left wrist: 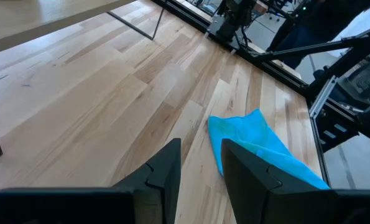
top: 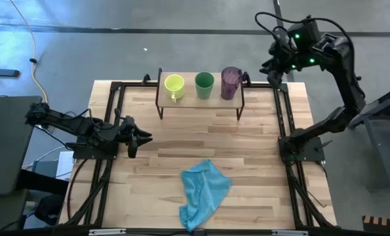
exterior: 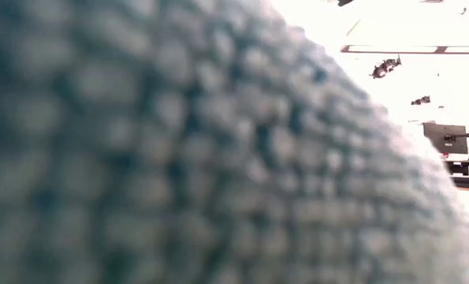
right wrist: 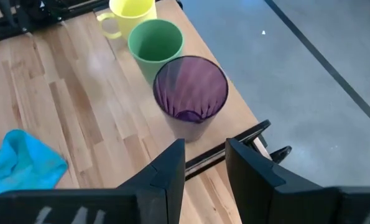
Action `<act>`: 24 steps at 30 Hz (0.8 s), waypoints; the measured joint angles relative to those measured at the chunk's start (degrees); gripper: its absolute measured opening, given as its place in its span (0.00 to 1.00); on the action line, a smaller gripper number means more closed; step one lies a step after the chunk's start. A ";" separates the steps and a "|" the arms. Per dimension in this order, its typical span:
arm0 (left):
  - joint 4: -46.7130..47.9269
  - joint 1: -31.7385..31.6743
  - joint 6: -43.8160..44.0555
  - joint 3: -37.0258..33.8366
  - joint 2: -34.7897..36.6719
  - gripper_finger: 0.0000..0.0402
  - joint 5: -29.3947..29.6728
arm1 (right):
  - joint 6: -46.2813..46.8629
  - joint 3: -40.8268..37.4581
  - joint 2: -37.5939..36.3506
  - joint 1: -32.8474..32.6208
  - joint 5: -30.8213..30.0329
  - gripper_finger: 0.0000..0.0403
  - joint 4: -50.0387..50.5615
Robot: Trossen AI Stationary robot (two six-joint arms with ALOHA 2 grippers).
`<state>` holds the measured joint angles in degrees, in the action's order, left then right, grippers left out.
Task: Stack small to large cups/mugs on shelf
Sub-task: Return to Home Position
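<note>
Three cups stand in a row on the shelf (top: 189,98) at the table's far edge: the yellow-green mug (top: 174,85) on the left with its handle toward the near side, the green cup (top: 204,84) in the middle, the purple cup (top: 231,81) on the right. The right wrist view shows them too: purple cup (right wrist: 191,92), green cup (right wrist: 155,42), mug (right wrist: 132,12). My right gripper (right wrist: 206,144) hangs above the shelf's right end (top: 276,71), fingers a narrow gap apart, empty. My left gripper (left wrist: 202,144) waits low at the table's left edge (top: 139,140), narrowly open, empty.
A light blue cloth (top: 204,190) lies crumpled at the near middle of the table and shows in the left wrist view (left wrist: 259,146). It fills the low view (exterior: 179,158). Black frame rails (top: 283,111) run along the table's left and right sides.
</note>
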<state>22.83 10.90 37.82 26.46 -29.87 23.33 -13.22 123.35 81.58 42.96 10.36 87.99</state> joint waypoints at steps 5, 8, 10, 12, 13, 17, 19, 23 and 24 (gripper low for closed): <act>0.00 0.00 0.02 0.00 -0.02 0.26 -0.02 | -2.36 0.00 -1.50 0.00 2.72 0.27 0.90; 0.00 0.00 0.01 0.02 0.00 0.26 -0.04 | -3.95 0.00 -2.47 0.00 5.11 0.27 0.47; 0.00 0.00 0.02 0.00 0.01 0.26 -0.07 | -4.83 0.00 -3.02 0.00 6.71 0.27 -0.19; 0.00 0.00 0.01 0.00 0.00 0.26 -0.11 | -5.10 0.00 -3.46 0.00 8.20 0.27 -1.46; 0.00 0.00 0.02 0.02 -0.02 0.26 -0.11 | -5.16 0.00 -3.65 0.00 9.23 0.27 -2.07; 0.00 0.00 0.18 0.01 -0.02 0.26 -0.15 | -6.38 0.00 -4.06 0.00 14.74 0.27 -3.74; 0.00 0.00 0.43 0.01 0.00 0.26 -0.16 | -6.82 0.00 -4.13 0.00 17.34 0.27 -4.42; 0.00 0.00 1.45 0.01 0.00 0.26 -0.17 | -7.83 0.00 -4.11 0.02 21.68 0.27 -5.50; 0.00 0.00 1.50 0.00 0.00 0.26 -0.17 | -7.84 0.00 -4.11 0.00 22.63 0.27 -5.68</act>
<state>22.83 10.90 39.33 26.46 -29.87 23.16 -21.06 123.35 77.47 42.96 32.98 82.31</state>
